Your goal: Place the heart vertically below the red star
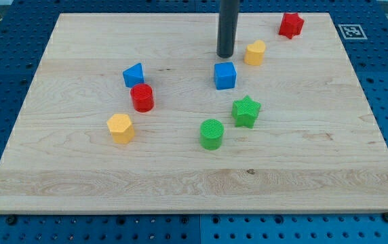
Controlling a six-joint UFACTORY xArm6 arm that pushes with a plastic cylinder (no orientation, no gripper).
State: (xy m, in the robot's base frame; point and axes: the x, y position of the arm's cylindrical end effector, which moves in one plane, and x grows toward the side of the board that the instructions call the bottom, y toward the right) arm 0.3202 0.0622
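Yellow heart (254, 52) is sitting just right of my tip (225, 55), which is gripping nothing, ready for your push toward the red star (290, 25).

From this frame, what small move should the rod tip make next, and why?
Probably slide my tip toward the view's left and bottom edge of the yellow heart, then nudge it up-right. The heart lies well to the lower left of the red star, and the tip sits just left of it, above the blue cube.
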